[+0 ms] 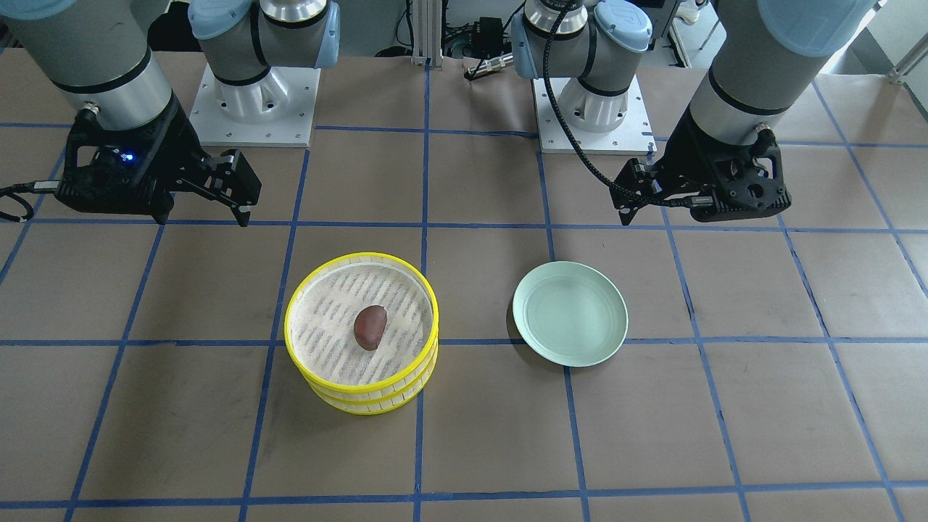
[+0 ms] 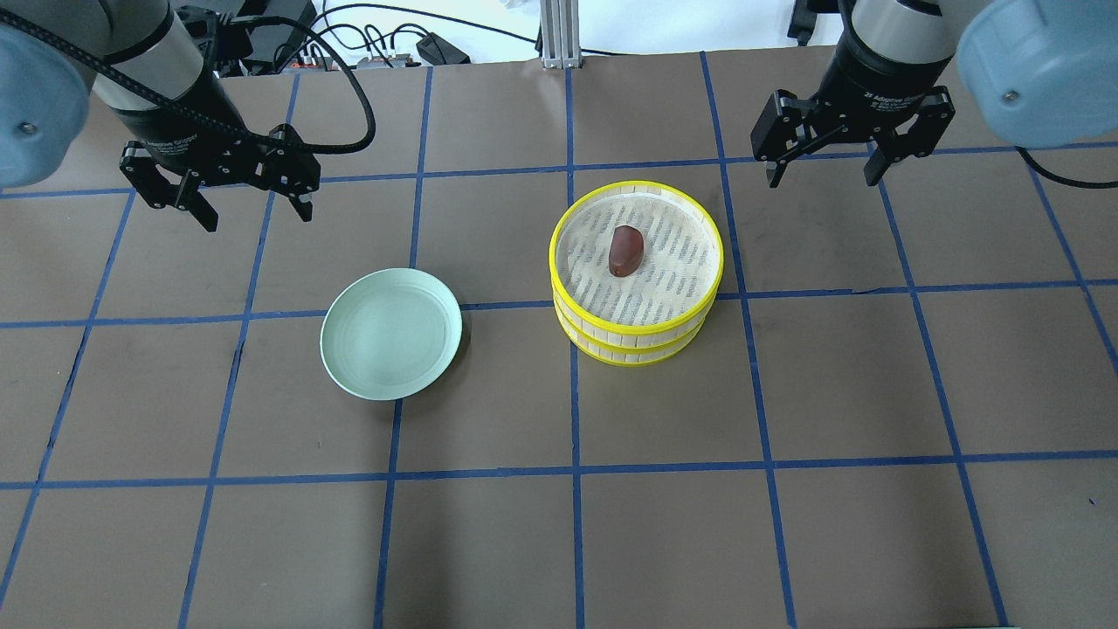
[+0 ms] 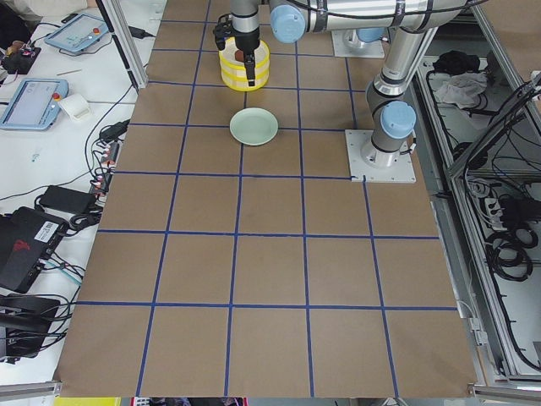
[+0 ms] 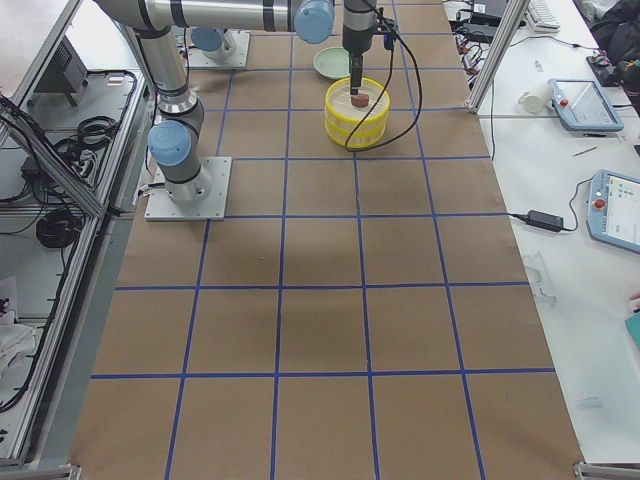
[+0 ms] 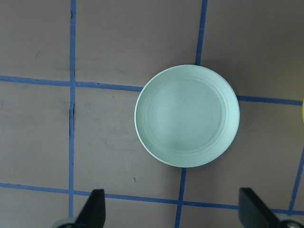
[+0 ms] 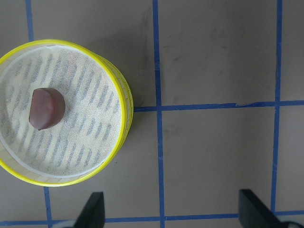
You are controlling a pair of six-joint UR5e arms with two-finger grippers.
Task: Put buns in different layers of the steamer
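The steamer [image 2: 636, 336] stands with its two yellow-rimmed layers stacked, right of the table's middle in the overhead view. It also shows in the front view [image 1: 362, 395] and the right wrist view [image 6: 85, 137]. The dark reddish-brown bun [image 2: 625, 250] lies on the top layer's liner [image 1: 370, 327] [image 6: 46, 108]. The cream-white bun is hidden or out of view. My left gripper [image 2: 258, 210] [image 1: 629, 206] [image 5: 173, 213] is open and empty, held high behind the plate. My right gripper [image 2: 823, 175] [image 1: 203, 216] [image 6: 173, 213] is open and empty, held high to the steamer's far right.
A pale green plate [image 2: 390, 333] [image 1: 570, 313] [image 5: 186, 116] lies empty to the left of the steamer in the overhead view. The brown table has blue tape grid lines. The arm bases [image 1: 254, 109] stand at the robot's side of the table.
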